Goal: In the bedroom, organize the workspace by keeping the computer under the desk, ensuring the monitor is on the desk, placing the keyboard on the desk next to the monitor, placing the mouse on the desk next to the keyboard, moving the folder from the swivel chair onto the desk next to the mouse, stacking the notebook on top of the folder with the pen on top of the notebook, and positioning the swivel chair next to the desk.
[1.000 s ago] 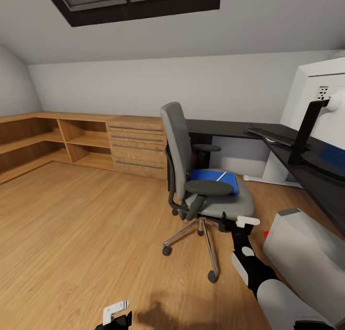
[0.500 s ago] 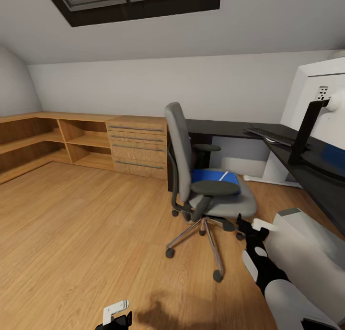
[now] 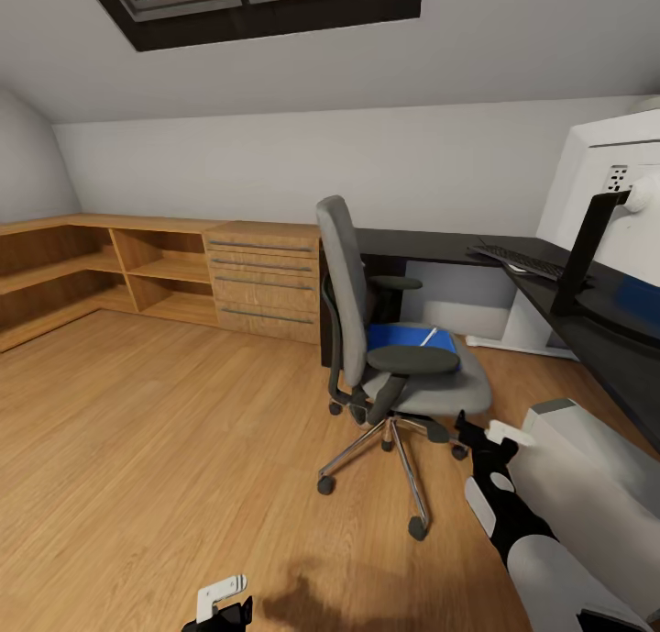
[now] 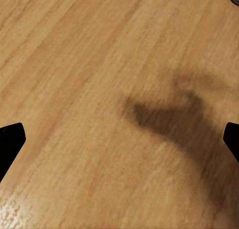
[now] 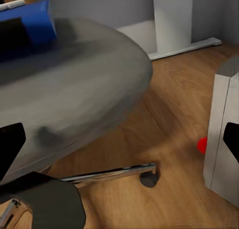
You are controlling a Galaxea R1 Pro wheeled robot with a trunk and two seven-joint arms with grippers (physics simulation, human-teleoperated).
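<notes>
The blue folder [image 3: 408, 338] lies on the swivel chair [image 3: 394, 357] beside the black worktop [image 3: 440, 245], with the right gripper [image 3: 490, 430] near the seat's edge and both grippers' jaws spread wide, holding nothing.

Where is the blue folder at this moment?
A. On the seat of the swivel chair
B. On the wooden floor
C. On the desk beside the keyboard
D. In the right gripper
A: the folder lies flat on the grey seat of the swivel chair, behind the armrest.

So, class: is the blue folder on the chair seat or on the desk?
On the seat: the folder lies flat on the swivel chair, with the pen on it.
</notes>
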